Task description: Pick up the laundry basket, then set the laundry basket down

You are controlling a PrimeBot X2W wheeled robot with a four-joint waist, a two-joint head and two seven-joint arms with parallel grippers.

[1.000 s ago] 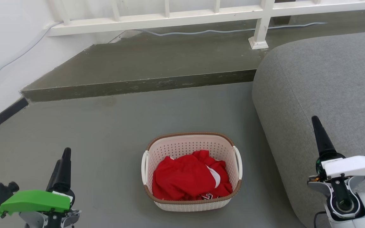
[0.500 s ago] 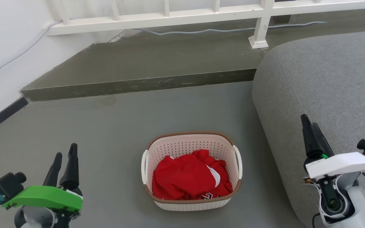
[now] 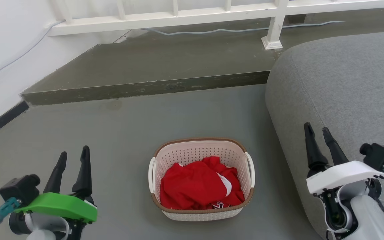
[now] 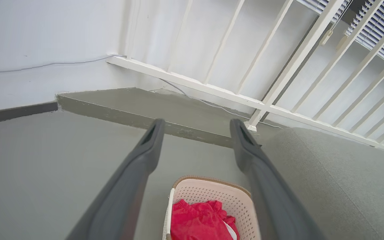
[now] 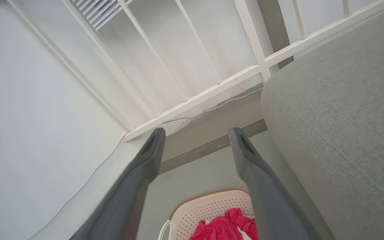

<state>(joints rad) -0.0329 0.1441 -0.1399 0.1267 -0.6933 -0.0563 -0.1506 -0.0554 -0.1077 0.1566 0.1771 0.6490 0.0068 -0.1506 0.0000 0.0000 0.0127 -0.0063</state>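
We hold our left gripper (image 3: 74,152) low at the left over the grey floor (image 3: 118,126), its two dark fingers parted and gripping nothing. To its right, set on the floor squarely ahead of us, the laundry basket (image 3: 198,151) sits with a red garment (image 3: 195,186) heaped inside, well apart from both grippers. Of its white loops, the left handle (image 3: 151,175) and the right handle (image 3: 251,169) each face outward toward one arm, so the basket's long axis appears to run across our front, side to side. Farther right, our right gripper (image 3: 316,127) hangs in front of the grey sofa (image 3: 345,83), fingers likewise spread and empty. Both wrist views look along their fingers with the basket low between them. We judge neither arm clearly nearer: each has its own handle inboard and lower, and the pickup will likely turn on both closing inward together.
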